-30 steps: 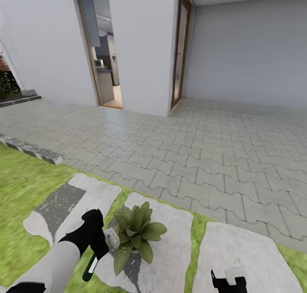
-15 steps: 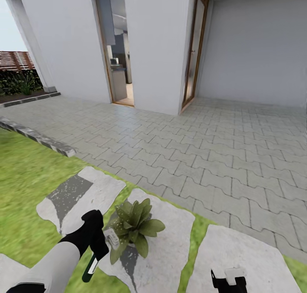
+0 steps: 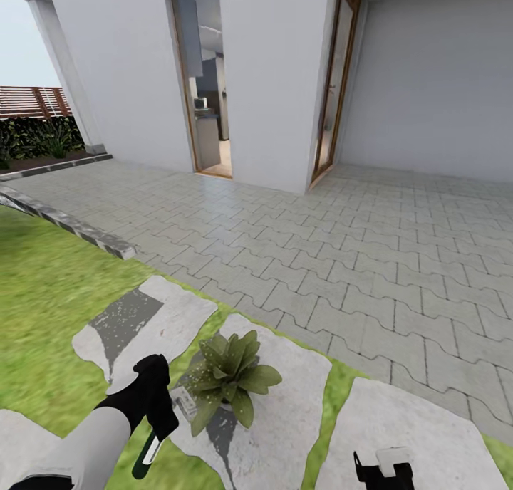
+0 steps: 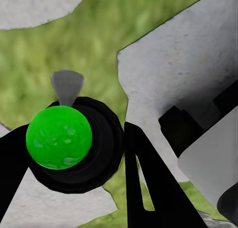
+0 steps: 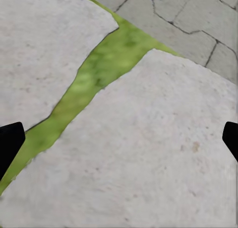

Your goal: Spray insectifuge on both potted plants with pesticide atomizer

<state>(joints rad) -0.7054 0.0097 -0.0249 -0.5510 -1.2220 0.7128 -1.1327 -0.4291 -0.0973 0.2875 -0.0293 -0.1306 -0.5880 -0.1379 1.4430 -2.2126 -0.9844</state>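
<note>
Left hand (image 3: pixel 153 397): black, clamped on pesticide atomizer (image 3: pixel 160 429), dark body, glossy green end; potted plant (image 3: pixel 228 376) just beside nozzle, white-specked. Right hand (image 3: pixel 385 468): fingers spread above rough stepping stone (image 5: pixel 148 148).

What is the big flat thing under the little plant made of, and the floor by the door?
The stepping stone under the potted plant looks like rough, matte pale grey stone: irregular outline, speckled surface, a darker patch. The patio floor looks like interlocking concrete pavers, light grey with a faint sheen, shown by the repeating zigzag joints. Being a render, either is a guess.
</note>
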